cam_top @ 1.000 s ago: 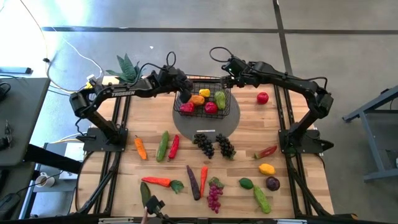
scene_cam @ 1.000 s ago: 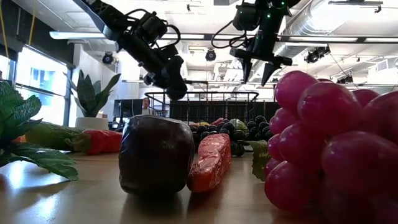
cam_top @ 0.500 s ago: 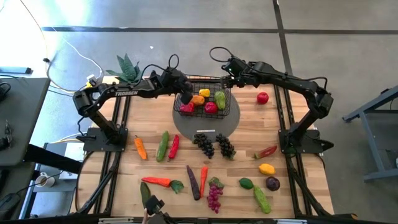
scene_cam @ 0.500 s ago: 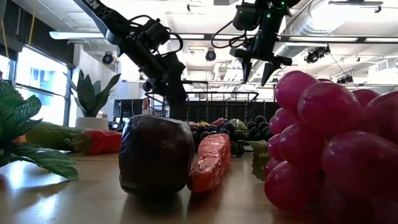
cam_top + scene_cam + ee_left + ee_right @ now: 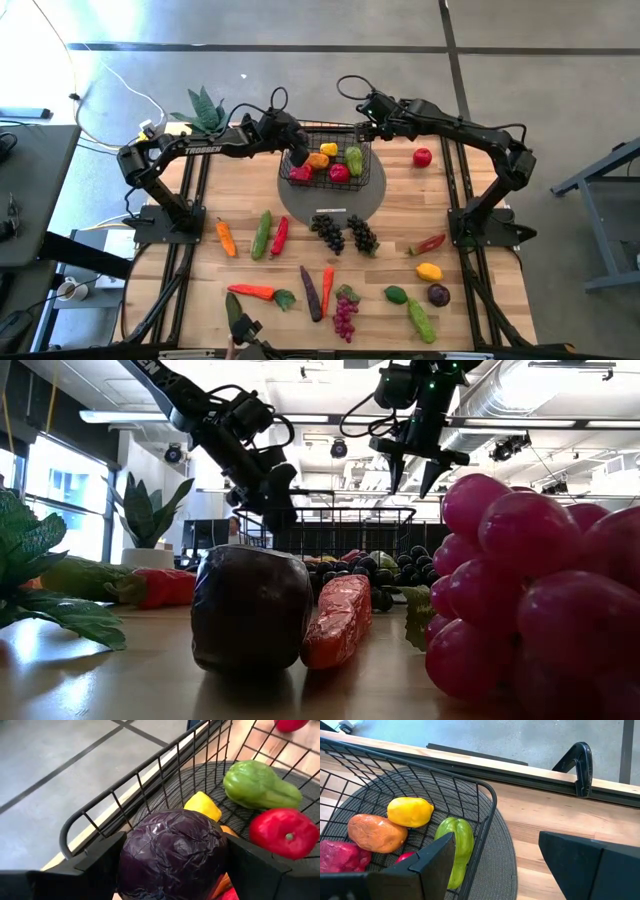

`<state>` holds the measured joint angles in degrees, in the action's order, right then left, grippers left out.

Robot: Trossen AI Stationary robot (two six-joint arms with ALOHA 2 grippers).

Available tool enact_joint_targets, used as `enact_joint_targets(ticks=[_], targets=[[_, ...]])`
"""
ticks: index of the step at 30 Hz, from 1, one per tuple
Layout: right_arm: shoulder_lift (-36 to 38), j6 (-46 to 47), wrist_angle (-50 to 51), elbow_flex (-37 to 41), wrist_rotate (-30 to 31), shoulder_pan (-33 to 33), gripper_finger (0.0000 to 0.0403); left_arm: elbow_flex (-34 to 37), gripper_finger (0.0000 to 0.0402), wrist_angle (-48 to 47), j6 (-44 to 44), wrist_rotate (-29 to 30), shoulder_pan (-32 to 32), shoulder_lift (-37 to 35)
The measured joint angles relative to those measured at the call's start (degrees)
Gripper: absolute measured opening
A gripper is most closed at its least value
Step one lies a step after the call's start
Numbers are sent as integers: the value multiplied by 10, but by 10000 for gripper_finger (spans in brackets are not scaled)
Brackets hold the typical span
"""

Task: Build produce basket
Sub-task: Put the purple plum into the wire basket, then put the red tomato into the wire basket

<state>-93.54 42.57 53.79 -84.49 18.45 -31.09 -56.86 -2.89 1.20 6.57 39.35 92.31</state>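
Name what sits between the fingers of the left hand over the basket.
A crinkled dark purple cabbage sits gripped between the left hand's fingers, above the basket, shown in the left wrist view.

From above, the left gripper (image 5: 293, 141) covers whatever it holds; only its wrist camera shows a crinkled dark purple round vegetable (image 5: 172, 856) between the fingers, its lower part cut off by the frame. That vegetable hides most of an orange piece (image 5: 227, 831) behind it. The black wire-mesh basket (image 5: 340, 530) is partly screened at table level by a blurred dark purple fruit (image 5: 250, 608) and black grapes, with a pink grape bunch (image 5: 540, 595) cropped at the right edge.
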Motion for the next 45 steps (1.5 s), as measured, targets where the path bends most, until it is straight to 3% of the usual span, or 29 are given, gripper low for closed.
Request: enact_joint_targets(ticks=[15, 26, 45], targets=[[0, 0, 0, 0, 0, 0, 271, 0, 305, -3, 25, -22, 1, 0], [0, 0, 0, 0, 0, 0, 271, 0, 393, -5, 13, -29, 1, -4], [0, 0, 0, 0, 0, 0, 271, 0, 397, -36, -8, -28, -6, -148]])
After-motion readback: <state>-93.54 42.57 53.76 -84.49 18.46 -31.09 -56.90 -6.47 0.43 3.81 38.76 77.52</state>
